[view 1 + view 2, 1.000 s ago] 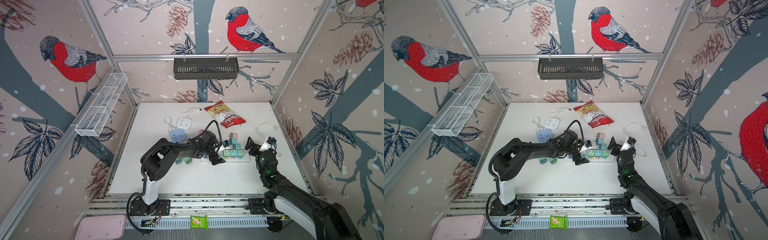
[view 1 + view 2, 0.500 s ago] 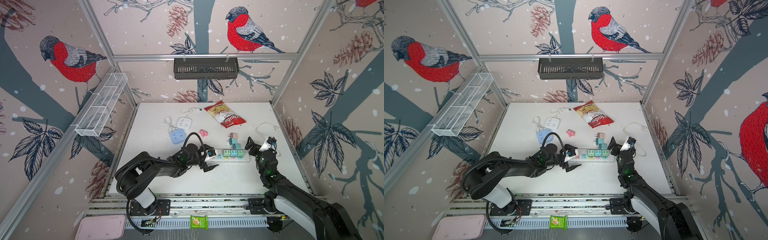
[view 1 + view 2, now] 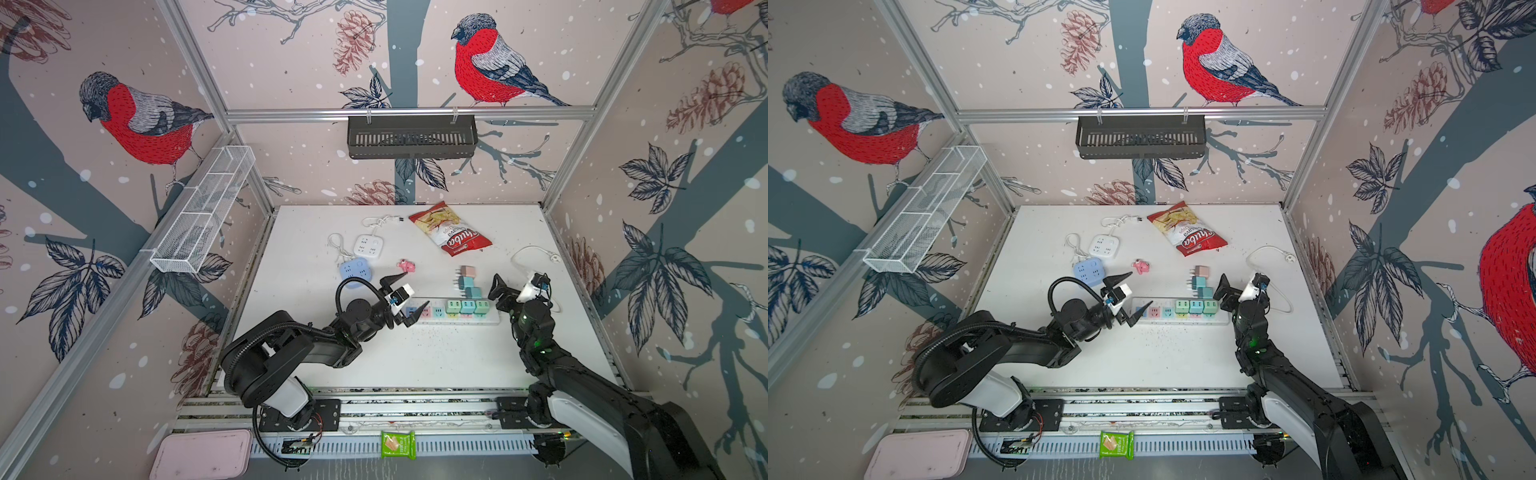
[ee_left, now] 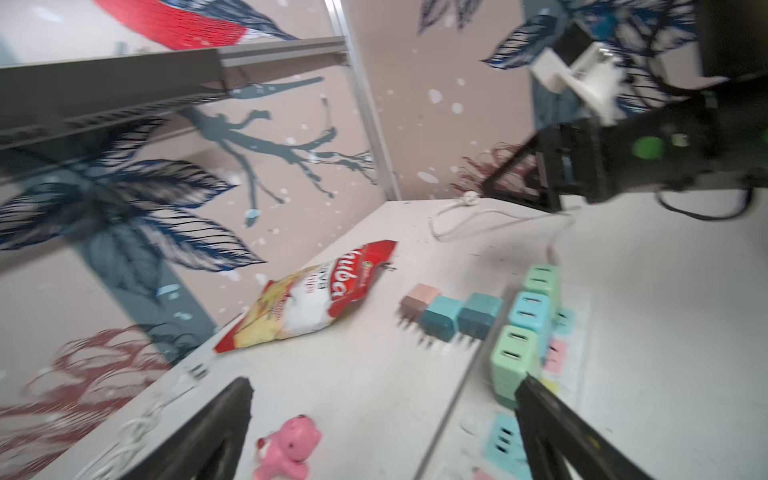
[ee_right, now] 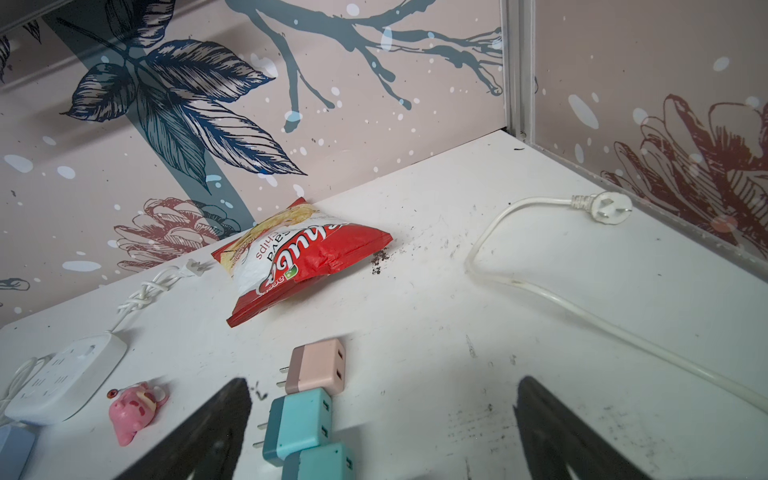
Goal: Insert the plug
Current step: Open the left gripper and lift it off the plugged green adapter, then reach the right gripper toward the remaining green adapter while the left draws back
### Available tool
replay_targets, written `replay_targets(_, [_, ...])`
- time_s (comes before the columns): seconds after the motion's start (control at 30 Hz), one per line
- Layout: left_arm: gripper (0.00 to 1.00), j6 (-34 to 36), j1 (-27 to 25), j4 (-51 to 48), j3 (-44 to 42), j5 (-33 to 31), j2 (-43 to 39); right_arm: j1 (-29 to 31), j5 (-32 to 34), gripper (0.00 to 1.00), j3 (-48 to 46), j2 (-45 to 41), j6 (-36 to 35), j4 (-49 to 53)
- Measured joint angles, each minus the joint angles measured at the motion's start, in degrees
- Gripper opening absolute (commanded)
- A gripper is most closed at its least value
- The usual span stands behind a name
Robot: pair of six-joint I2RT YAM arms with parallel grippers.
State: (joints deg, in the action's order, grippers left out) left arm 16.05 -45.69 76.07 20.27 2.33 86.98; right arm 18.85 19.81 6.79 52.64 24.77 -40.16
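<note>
Hovering over the free end of the long white power strip with pastel sockets, the left gripper has its jaws spread wide with nothing between them. The right gripper, just off the strip's other end, is just as wide and just as empty.

The loose plugs lie on their sides on the white table just behind the strip, touching in a row. They are a pink-beige cube plug and two teal cube plugs. Three mint and light-blue cube plugs already sit in the sockets at the right end.

To my eye the job now is picking one up. I'd take it across its flat faces without shoving its neighbours and turn the prongs downward. Then I'd line them up over the free socket beside the seated row and press straight down. The strip looks light enough to skid, so the spare gripper would do well to steady it.

The red-and-white crisp bag reads "Chuba", with "…ava chips" beside it. The print on the small green packet by the front rail is too small to read.
</note>
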Motion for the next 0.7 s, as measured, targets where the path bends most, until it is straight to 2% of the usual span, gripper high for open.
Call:
replay_targets(0.1, [0.98, -3.69, 0.04, -0.33, 0.13, -11.74, -2.51, 0.15, -1.86, 1.00, 0.59, -0.13, -0.87, 0.26])
replay_targets(0.2, [0.98, -6.47, 0.11, -2.47, 1.60, -19.17, -4.61, 1.44, -4.39, 0.99, 1.18, -2.64, -1.18, 1.53])
replay_targets(0.33, [0.98, -9.35, 0.11, -6.58, 3.89, -24.57, -5.38, 5.90, -7.82, 0.96, 2.69, -6.93, -1.31, 4.13])
replay_targets(0.47, [0.98, -11.96, 0.59, -9.70, 4.37, -28.61, -5.64, 14.88, -9.05, 0.94, 6.27, -7.61, -2.38, 5.92])
replay_targets(0.6, [0.98, -15.21, 2.10, -11.39, 4.57, -32.89, -5.77, 24.59, -7.04, 0.93, 13.18, -1.57, -3.98, 9.01])
replay_targets(0.7, [0.98, -17.57, 3.15, -12.35, 4.48, -35.63, -5.84, 29.73, -4.39, 0.92, 19.67, 6.16, -4.39, 12.46])
